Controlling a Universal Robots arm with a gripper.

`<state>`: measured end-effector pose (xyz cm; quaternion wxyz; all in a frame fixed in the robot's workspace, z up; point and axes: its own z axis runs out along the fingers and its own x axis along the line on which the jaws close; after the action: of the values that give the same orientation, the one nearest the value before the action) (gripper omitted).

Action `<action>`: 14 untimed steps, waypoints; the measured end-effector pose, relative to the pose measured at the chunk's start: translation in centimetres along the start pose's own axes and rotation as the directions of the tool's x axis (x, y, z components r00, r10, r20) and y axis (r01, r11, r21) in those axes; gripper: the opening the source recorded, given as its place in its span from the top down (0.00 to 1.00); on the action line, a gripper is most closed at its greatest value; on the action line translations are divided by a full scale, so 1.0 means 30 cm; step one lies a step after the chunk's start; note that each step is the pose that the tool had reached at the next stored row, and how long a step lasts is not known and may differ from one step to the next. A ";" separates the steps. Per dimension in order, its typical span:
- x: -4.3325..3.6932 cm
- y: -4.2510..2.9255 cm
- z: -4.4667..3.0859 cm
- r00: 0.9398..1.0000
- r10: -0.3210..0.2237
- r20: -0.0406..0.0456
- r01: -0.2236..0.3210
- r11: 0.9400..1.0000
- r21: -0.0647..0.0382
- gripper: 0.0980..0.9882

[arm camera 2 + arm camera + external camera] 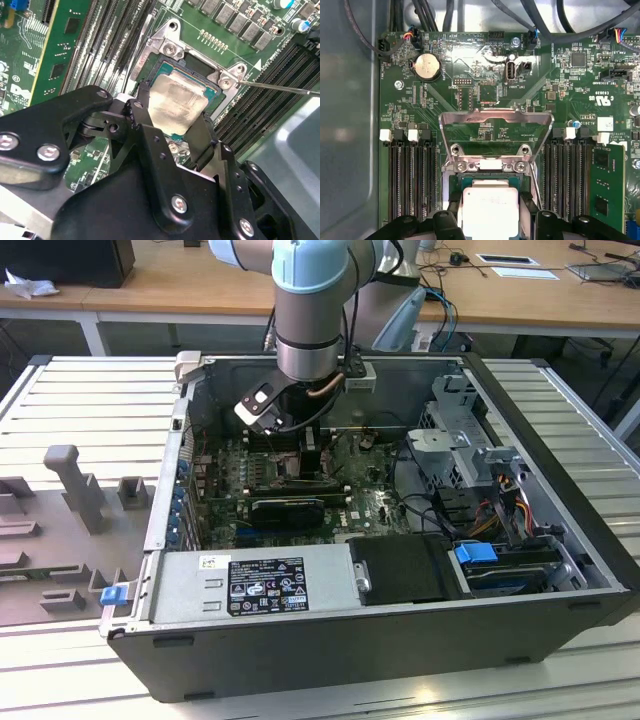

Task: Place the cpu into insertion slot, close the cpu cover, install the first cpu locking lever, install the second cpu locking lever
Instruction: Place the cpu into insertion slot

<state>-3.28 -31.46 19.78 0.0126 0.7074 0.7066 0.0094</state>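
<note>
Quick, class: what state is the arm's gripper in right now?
The gripper: closed on the small flat square silvery-topped cpu, at the square black-framed insertion slot.

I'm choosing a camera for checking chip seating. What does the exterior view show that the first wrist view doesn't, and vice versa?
Exterior view: the arm above the open computer case, and the power supply. First wrist view: the hand closed on the cpu at the insertion slot, the cpu cover raised, a coin battery. Both: the green motherboard.
</note>
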 end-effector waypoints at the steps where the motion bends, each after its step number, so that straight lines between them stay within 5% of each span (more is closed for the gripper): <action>1: 0.000 0.000 0.000 1.000 0.000 0.000 0.000 1.000 0.000 0.50; 14: 0.000 0.001 -0.016 1.000 0.000 -0.001 0.000 1.000 0.000 0.42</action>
<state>-3.28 -31.44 20.26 0.0125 0.7075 0.7066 0.0098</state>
